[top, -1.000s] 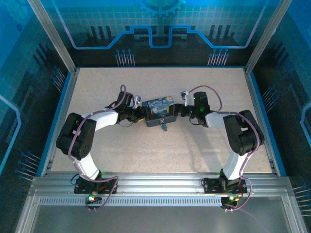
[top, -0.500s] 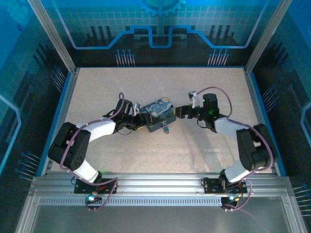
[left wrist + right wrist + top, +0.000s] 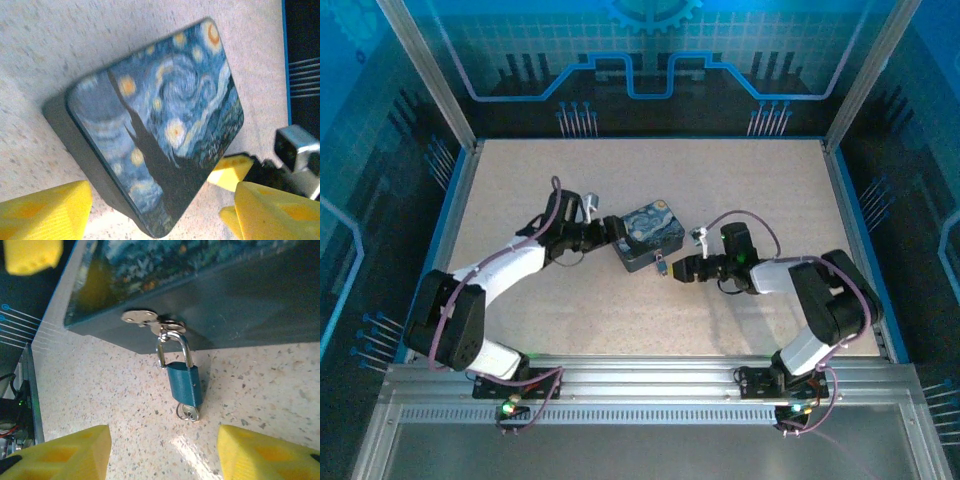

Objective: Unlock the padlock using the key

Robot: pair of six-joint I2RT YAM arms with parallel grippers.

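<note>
Sitting near the middle of a speckled beige table (image 3: 770,180), a dark blue swirl-painted tin (image 3: 651,237) has bare tabletop on every side and lies well clear of the table's blue rim (image 3: 448,230).

A small padlock (image 3: 184,385) with a blue body and a silver shackle hangs from the hasp (image 3: 145,317) on the tin's near wall, its body lying on the table. The key (image 3: 188,413) sticks out of the padlock's bottom end.

The right gripper (image 3: 677,268) lies low just beside the padlock, its yellow fingers (image 3: 60,452) spread wide with the padlock and key in front of the gap, touching neither. The left gripper (image 3: 613,232) is at the tin's left end, fingers (image 3: 45,210) spread to either side of a corner of the tin, not pressed on it.

Half a second ago the right gripper was at the tin's right end; it has since swung round to the near side, facing the padlock. The left arm has stretched out flatter. The tin has barely moved.
</note>
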